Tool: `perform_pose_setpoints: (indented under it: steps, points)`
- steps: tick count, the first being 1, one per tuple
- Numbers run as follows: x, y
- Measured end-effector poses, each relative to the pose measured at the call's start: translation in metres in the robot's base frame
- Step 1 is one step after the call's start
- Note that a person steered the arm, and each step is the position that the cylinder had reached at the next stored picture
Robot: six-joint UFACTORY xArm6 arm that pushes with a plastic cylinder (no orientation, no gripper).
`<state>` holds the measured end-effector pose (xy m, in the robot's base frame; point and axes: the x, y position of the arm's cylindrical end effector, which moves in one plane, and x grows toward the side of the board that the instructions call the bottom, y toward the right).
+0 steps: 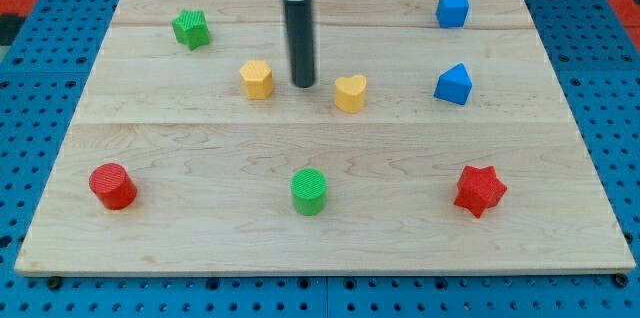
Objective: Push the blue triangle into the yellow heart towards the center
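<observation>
Tip [304,85] between yellow hexagon [257,79] and yellow heart [350,92]. No hand, just a rod. Blue triangle [453,84] well right, untouched. Next: around to its right side, then push left.

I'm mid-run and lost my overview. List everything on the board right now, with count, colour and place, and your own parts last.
green star: 1, green, top left
blue cube: 1, blue, top right
blue triangle: 1, blue, right side, below the cube
yellow hexagon: 1, yellow, left of my tip
yellow heart: 1, yellow, right of my tip
red cylinder: 1, red, bottom left
green cylinder: 1, green, bottom centre
red star: 1, red, bottom right
wooden board: 1, pale wood, under all blocks
my tip: 1, dark rod, between hexagon and heart, touching neither
</observation>
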<state>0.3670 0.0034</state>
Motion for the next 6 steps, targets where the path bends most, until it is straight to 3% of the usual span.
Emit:
perform_pose_setpoints:
  steps: [1, 2, 3, 4, 6]
  points:
    - [-0.046, 0.053]
    - [-0.041, 0.148]
    - [-0.007, 0.242]
    - [0.058, 0.239]
    - [0.013, 0.094]
